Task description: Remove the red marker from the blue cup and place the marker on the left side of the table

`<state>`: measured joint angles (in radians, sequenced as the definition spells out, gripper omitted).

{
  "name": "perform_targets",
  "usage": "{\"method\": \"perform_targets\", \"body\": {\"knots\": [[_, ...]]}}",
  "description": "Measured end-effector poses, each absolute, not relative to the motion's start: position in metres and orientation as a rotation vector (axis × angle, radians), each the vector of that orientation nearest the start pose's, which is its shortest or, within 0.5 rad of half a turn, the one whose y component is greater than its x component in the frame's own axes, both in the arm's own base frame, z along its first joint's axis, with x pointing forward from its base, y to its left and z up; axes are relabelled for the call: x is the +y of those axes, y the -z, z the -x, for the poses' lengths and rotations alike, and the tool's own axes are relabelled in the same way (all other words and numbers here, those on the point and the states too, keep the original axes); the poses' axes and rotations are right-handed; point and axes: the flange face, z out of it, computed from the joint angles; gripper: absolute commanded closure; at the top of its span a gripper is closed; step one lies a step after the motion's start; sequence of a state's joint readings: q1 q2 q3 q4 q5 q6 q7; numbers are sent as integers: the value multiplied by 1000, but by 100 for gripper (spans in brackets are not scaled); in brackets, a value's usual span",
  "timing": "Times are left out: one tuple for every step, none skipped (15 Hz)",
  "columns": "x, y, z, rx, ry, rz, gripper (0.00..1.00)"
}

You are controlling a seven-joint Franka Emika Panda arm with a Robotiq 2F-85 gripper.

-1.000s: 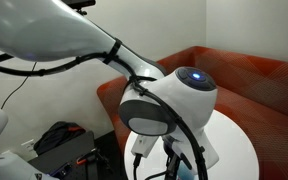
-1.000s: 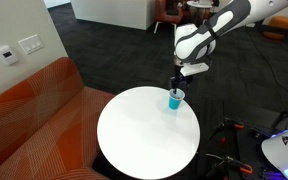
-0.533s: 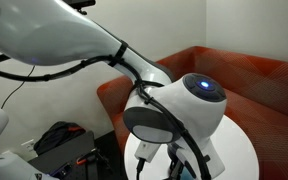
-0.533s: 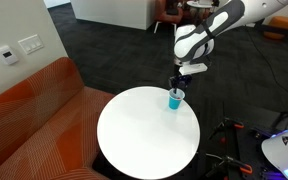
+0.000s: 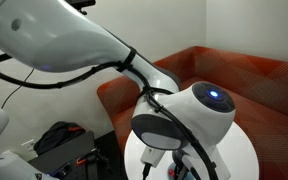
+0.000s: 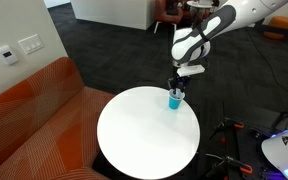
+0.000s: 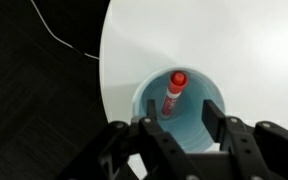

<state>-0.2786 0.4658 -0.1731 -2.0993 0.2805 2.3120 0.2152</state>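
Hovering straight above the small round light-blue cup (image 7: 192, 128) with the black two-finger pincer (image 7: 180, 112) partly open.
Leaning inside that cup: the short thin red marker (image 7: 172, 95), sitting between the fingers and clear of both; cup standing near the edge of the round white table (image 7: 244, 50).

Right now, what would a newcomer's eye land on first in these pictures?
The red marker leans inside the blue cup, straight below the open pincer in the wrist view. In an exterior view the cup stands near the edge of the round white table, with an orange sofa alongside.
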Motion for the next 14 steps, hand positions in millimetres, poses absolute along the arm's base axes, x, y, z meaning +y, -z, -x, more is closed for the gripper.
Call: {"method": "perform_targets", "body": {"knots": [[-239, -178, -501, 1264, -338, 2713, 54], [-239, -177, -502, 1263, -340, 2713, 56], [-239, -176, -503, 1262, -340, 2714, 55], [-238, -174, -503, 1261, -342, 2715, 59], [-238, -173, -504, 1259, -344, 2716, 57], [-238, -172, -505, 1254, -346, 2717, 59], [-237, -170, -505, 1242, -349, 2720, 57], [-236, -168, -504, 1234, -351, 2719, 56], [-236, -167, -504, 1222, -352, 2719, 54], [-235, -166, -504, 1216, -354, 2717, 53], [-235, -164, -504, 1210, -357, 2717, 49], [-234, -162, -504, 1199, -360, 2718, 51], [-233, -160, -503, 1194, -364, 2718, 49], [-233, -159, -503, 1191, -369, 2718, 50]]}}
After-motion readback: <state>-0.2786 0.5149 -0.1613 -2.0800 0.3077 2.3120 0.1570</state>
